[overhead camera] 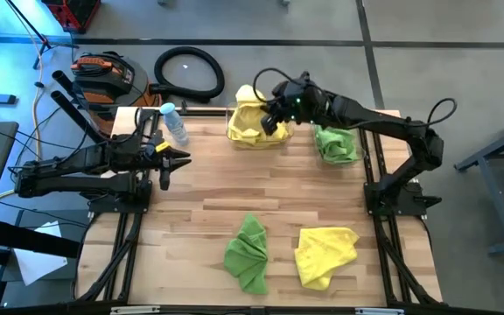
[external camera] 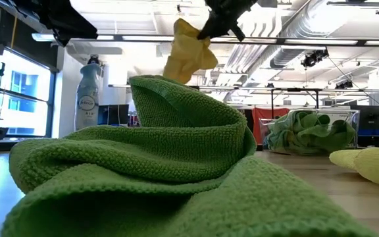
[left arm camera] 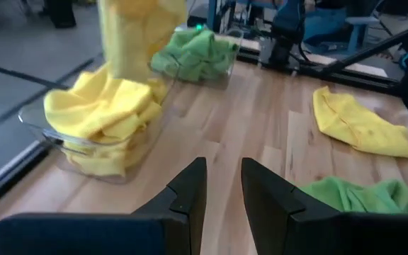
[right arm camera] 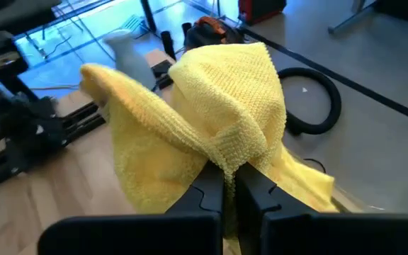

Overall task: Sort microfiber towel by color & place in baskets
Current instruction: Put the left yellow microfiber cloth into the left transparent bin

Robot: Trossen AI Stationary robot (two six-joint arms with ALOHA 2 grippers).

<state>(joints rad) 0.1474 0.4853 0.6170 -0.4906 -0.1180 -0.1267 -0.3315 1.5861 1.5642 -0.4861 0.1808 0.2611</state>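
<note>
Green towel (external camera: 150,171) lies nearest; right hand (overhead camera: 276,120) pinches yellow towel (right arm camera: 211,120) over basket (left arm camera: 83,145).

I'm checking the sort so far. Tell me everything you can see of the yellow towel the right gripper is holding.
The yellow microfiber towel is a soft, nubby-looking cloth, bunched and folded over. The right gripper has its fingers shut on a pinched fold, so the towel hangs draped from them, lifted above the clear basket at the table's far edge, which already holds more yellow towels. Whether its lower end touches that pile cannot be told.
</note>
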